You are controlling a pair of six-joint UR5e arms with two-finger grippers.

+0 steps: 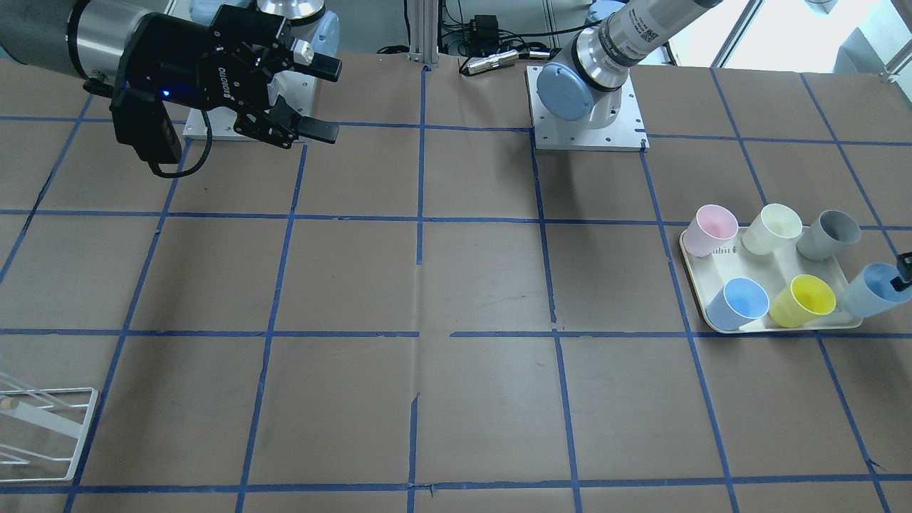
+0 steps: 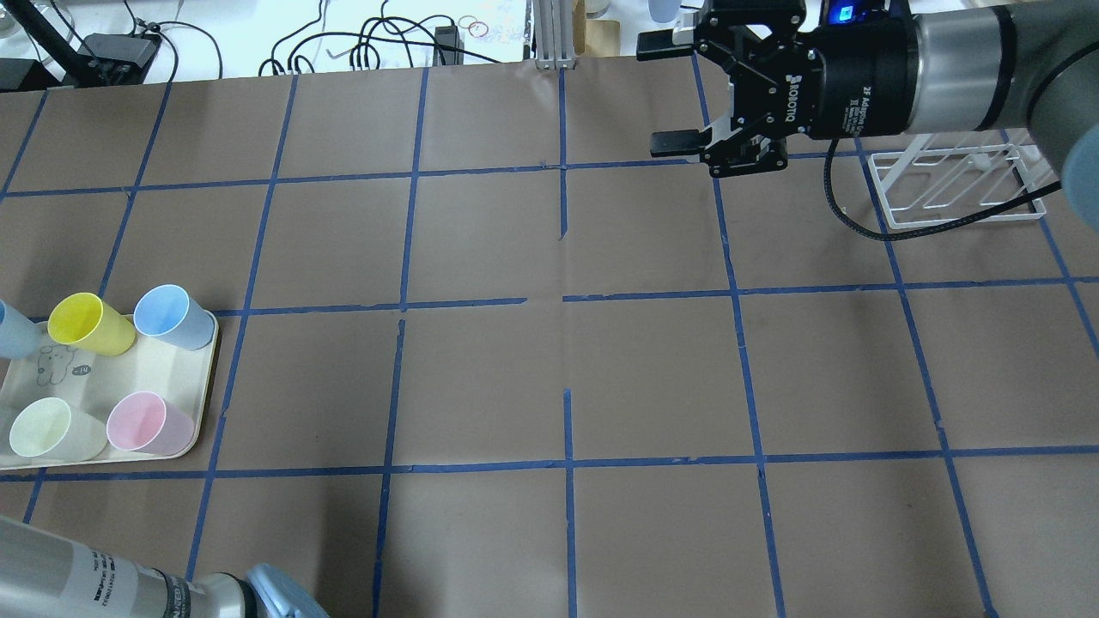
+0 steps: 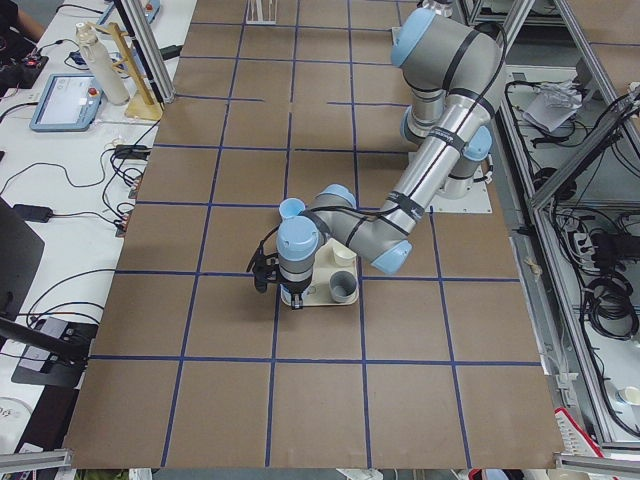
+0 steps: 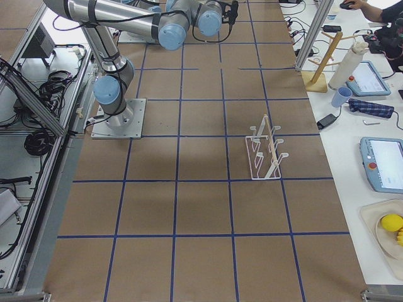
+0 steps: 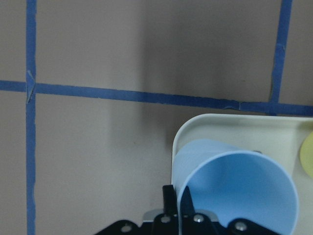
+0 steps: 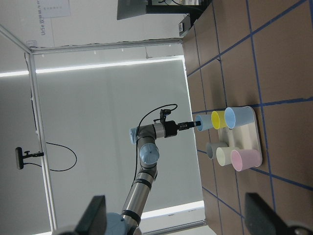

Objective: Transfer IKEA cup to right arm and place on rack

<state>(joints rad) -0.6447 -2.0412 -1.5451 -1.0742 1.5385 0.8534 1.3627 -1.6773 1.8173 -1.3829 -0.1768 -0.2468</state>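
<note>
Rim-only pinch by left gripper (image 5: 177, 199) may drop IKEA cup (image 5: 234, 191) onto tray (image 5: 230, 128); right gripper (image 2: 663, 93) stands wide.

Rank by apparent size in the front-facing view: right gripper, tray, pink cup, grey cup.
1. right gripper, inflated by nearness to the camera
2. tray
3. pink cup and grey cup: look alike, unranked

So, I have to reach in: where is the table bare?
The wide middle of the table, between the tray and the rack, is bare. Crowded: the tray of cups, with the left end effector shut on a blue cup at its edge. The right end effector hangs open above the table.
</note>
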